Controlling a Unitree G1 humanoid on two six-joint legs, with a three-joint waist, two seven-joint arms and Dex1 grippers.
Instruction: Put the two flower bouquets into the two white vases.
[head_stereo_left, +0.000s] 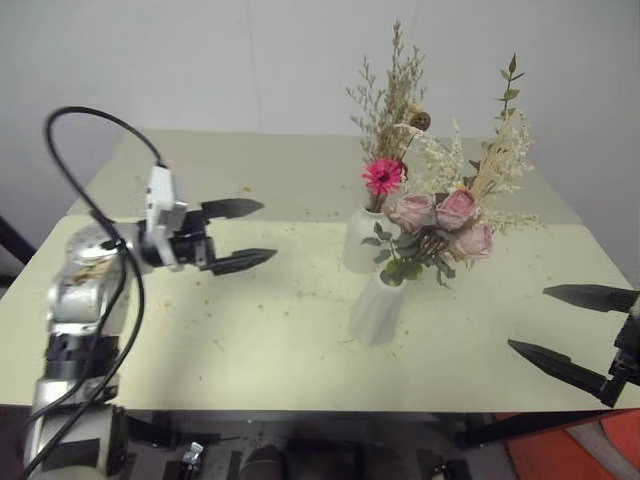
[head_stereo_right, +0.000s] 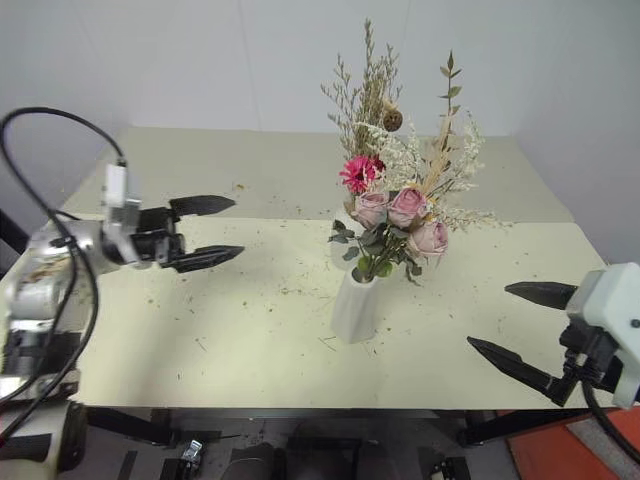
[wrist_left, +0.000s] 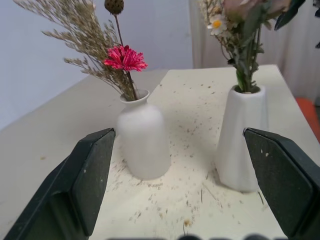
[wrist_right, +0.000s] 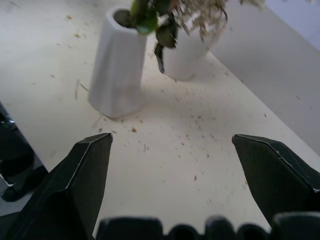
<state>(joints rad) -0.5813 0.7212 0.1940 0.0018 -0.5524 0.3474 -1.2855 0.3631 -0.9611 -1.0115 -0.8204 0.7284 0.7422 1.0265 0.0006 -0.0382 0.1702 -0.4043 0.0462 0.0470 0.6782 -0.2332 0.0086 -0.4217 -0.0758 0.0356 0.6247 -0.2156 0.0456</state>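
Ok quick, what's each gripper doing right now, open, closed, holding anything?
Left gripper: open, holding nothing.
Right gripper: open, holding nothing.

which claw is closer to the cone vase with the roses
Left, narrowly. The left claw, open, is to the left of the cone vase; the right claw, open, sits nearer the table's front edge on its right.

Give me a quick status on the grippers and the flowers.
Left gripper open, empty. Right gripper open, empty. Gerbera bouquet in rounded vase, rose bouquet in tapered vase. Nothing in the way.
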